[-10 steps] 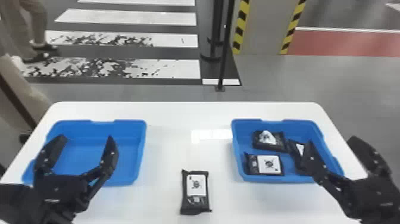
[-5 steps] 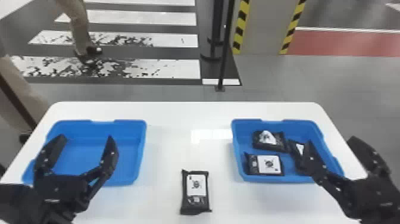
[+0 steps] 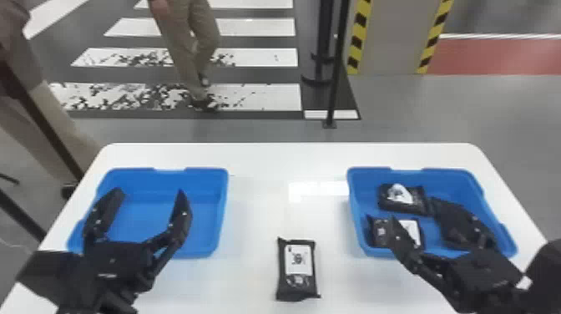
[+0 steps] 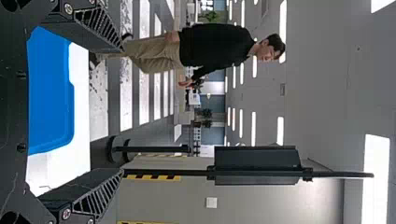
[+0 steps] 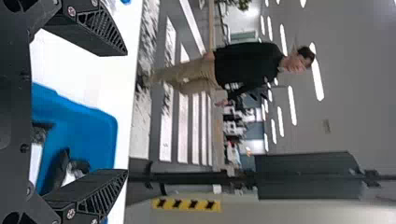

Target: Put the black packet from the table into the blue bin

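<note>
The black packet [image 3: 297, 271] with a white label lies flat on the white table between two blue bins. My left gripper [image 3: 149, 193] is open above the left blue bin [image 3: 223, 213]. My right gripper [image 3: 413, 211] is over the right blue bin [image 3: 354, 213], its fingers apart and partly covering black packets inside. The left gripper [image 4: 122, 111] has nothing between its fingers in its wrist view. In the right wrist view the right gripper [image 5: 127, 113] is also open and holds nothing, beside the right bin [image 5: 100, 135].
Two black packets, one at the back [image 3: 400, 198] and one nearer the front [image 3: 377, 231], are visible in the right bin. White tabletop [image 3: 259, 208] lies between the bins. A black post [image 3: 336, 75] stands on the floor behind the table.
My right gripper has moved left and now reaches further in over the right bin. The left gripper and the packet on the table have stayed put.
</note>
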Robot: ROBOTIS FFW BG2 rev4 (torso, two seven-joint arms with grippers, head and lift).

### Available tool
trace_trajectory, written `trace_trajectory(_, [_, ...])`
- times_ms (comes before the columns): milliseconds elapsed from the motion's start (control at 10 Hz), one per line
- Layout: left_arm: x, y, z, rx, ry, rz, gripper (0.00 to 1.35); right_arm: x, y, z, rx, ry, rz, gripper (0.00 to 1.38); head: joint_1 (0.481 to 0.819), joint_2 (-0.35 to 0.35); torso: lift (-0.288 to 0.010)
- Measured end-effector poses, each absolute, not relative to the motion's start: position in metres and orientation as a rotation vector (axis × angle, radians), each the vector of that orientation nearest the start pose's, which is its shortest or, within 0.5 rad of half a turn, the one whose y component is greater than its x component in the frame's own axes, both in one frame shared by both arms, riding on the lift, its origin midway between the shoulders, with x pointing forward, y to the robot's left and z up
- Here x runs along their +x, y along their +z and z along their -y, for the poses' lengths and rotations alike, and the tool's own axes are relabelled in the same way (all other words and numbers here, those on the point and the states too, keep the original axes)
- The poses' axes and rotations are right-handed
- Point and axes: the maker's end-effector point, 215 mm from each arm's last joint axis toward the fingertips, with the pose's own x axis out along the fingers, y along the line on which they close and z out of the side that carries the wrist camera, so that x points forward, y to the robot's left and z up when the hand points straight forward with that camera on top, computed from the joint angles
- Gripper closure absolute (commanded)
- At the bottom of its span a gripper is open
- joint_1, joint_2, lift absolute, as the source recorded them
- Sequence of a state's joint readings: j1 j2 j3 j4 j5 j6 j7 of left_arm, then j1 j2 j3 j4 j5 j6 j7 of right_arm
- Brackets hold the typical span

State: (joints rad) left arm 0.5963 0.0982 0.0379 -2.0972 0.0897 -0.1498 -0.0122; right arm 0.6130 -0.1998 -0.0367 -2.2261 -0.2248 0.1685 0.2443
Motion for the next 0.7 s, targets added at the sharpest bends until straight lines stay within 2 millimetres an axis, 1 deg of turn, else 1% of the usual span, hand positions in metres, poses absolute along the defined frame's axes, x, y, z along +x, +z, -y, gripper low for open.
trace_trajectory(100, [0.418, -0.304, -0.250, 0.012, -0.031, 0.080, 0.12, 0.410, -0.362, 0.166, 0.055, 0.430, -0.219, 0.13, 0.695, 0.107, -0.110])
trace_trajectory(200, [0.418, -0.304, -0.249, 0.010, -0.031, 0.078, 0.12, 0.415, -0.387, 0.152, 0.032, 0.482, -0.301, 0.13, 0.695, 0.130, -0.110])
trace_trajectory(300, [0.418, -0.305, -0.249, 0.010, -0.032, 0.077, 0.12, 0.420, -0.408, 0.139, 0.010, 0.519, -0.369, 0.13, 0.695, 0.146, -0.110])
trace_trajectory(400, [0.419, -0.305, -0.249, 0.009, -0.033, 0.077, 0.12, 0.422, -0.424, 0.119, -0.001, 0.570, -0.415, 0.14, 0.695, 0.160, -0.110])
trace_trajectory(600, [0.419, -0.305, -0.248, 0.008, -0.033, 0.077, 0.12, 0.421, -0.443, 0.079, -0.023, 0.665, -0.475, 0.14, 0.695, 0.218, -0.110])
trace_trajectory(700, [0.420, -0.305, -0.248, 0.008, -0.033, 0.076, 0.12, 0.417, -0.454, 0.063, -0.033, 0.705, -0.512, 0.13, 0.695, 0.244, -0.110])
